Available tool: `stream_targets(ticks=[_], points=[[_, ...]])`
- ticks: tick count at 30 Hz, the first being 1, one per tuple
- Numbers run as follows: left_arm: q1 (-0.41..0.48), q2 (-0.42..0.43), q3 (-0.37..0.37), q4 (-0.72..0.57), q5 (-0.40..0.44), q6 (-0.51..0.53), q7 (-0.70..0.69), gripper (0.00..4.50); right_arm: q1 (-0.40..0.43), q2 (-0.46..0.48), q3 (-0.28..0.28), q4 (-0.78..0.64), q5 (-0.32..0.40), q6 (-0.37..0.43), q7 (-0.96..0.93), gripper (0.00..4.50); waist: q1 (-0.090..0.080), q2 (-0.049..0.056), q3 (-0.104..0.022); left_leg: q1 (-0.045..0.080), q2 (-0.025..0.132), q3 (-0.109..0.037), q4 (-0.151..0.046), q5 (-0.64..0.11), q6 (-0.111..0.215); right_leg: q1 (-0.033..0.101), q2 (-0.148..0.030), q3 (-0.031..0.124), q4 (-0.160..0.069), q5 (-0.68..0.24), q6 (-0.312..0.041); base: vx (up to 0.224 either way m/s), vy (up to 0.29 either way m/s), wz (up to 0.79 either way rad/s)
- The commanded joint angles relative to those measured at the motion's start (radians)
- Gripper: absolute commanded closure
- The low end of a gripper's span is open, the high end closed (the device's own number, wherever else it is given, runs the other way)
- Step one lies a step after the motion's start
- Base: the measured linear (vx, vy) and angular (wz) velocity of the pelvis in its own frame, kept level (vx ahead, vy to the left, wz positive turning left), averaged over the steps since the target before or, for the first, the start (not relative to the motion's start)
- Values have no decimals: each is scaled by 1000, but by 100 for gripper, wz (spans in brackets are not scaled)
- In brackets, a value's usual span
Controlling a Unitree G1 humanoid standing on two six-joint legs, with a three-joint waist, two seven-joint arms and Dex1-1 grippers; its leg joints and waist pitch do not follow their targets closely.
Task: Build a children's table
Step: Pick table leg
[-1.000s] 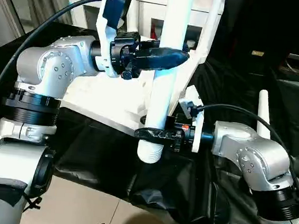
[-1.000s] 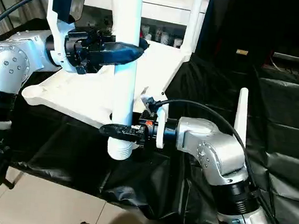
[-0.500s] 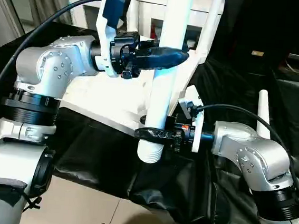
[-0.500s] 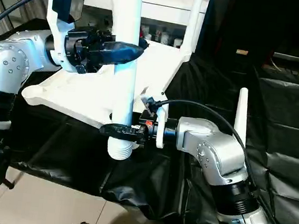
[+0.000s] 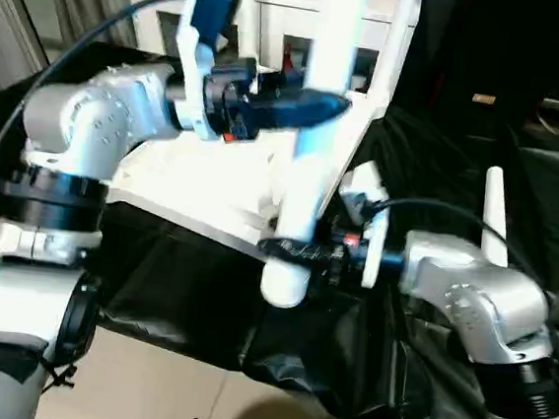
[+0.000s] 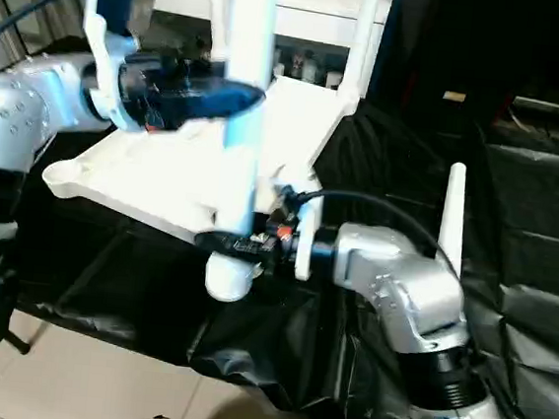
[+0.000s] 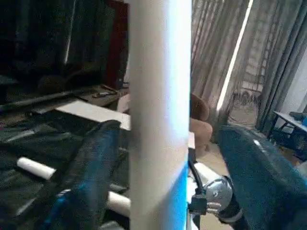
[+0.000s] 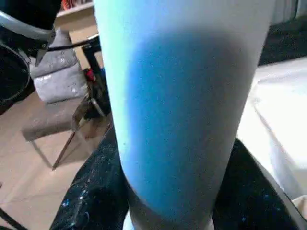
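1. The right gripper (image 5: 293,250) is clamped around the fat threaded end of a white leg (image 5: 315,144), one black finger on each side of the tube. My guess is it grips low so that end can be steered into a corner socket.
2. The left gripper (image 7: 163,163) sits higher up the same leg, but its fingers (image 7: 91,167) are spread wide with a visible gap on both sides of the tube, so it's not gripping at all. It looks more like a loose guide, or it's about to re-grab.
3. The tabletop (image 6: 164,174) lies upside down just behind the right fingers, on the black sheet (image 6: 543,245).
4. Another leg (image 5: 494,215) lies beyond the right arm, well away from both sets of fingers.
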Motion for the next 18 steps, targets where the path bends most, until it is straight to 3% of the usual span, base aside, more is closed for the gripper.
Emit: stream_targets(ticks=[1,4,6,8,9,10,11,12,13,14,15,16,17,18], points=[[-13,14,13,18,1,7,-1,74,13,-6,-25,-44,19,5,-13,262,1,5,-85,2,-9,10,-54,-186,0,67,-51,33,-80,-298,-145,0,0,0],[10,30,22,25,23,-19,17,39,32,-19,-40,-73,27,8,-17,262,1,9,-88,2,-8,8,-54,-181,-2,67,-50,33,-77,-291,-139,0,0,0],[45,37,55,16,30,-31,74,33,45,-30,-57,-89,24,7,-29,262,-2,21,-88,3,-9,7,-54,-206,-9,68,-50,31,-79,-296,-140,0,0,0],[89,43,86,-23,29,-43,117,33,53,-38,-79,-96,10,-2,-52,262,-5,16,-86,1,-9,8,-55,-203,-6,68,-49,30,-81,-303,-134,0,0,0],[110,45,99,-44,32,-49,138,33,55,-39,-88,-98,2,-9,-67,262,-6,18,-88,1,-9,8,-54,-196,-5,67,-51,31,-80,-313,-127,0,0,0],[158,45,114,-96,51,-68,184,33,55,-35,-105,-90,-27,-37,-106,262,-7,7,-90,2,-8,10,-53,-189,-4,66,-51,32,-82,-319,-121,0,0,0],[193,45,122,-133,66,-82,216,33,54,-31,-117,-85,-48,-59,-136,262,-10,16,-90,-2,-4,7,-57,-176,-13,65,-54,32,-77,-318,-121,0,0,0],[193,45,122,-133,66,-82,216,33,54,-31,-117,-85,-48,-59,-136,262,-12,18,-89,4,-4,8,-55,-191,-14,58,-53,32,-81,-338,-113,0,0,0],[276,31,145,-215,108,-89,313,33,38,-15,-123,-42,-126,-122,-224,262,-13,9,-89,2,-2,8,-57,-187,-20,59,-57,32,-77,-351,-109,0,0,0],[403,-23,189,-332,206,-131,504,33,17,18,-118,47,-252,-259,-361,262,-19,-20,-88,-2,5,10,-61,-182,-26,59,-59,32,-79,-353,-102,0,0,0],[404,-23,189,-333,207,-131,505,33,17,18,-118,47,-252,-259,-362,262,-32,-11,-79,-4,0,11,-64,-195,-30,53,-58,26,-82,-417,-89,0,0,0],[481,-85,233,-394,274,-213,635,33,9,30,-106,98,-330,-321,-461,262,-40,-36,-80,7,-8,20,-54,-208,-16,49,-57,27,-99,-498,-53,0,0,0],[481,-85,233,-394,274,-213,635,33,9,30,-106,98,-330,-321,-461,262,-35,-25,-83,7,-9,18,-53,-198,-15,49,-59,28,-99,-509,-45,0,0,0],[543,-124,242,-420,357,-255,755,33,18,63,-114,107,-347,-355,-519,262,-39,-39,-84,6,-9,21,-55,-193,-5,46,-51,28,-108,-505,-24,0,0,0]])
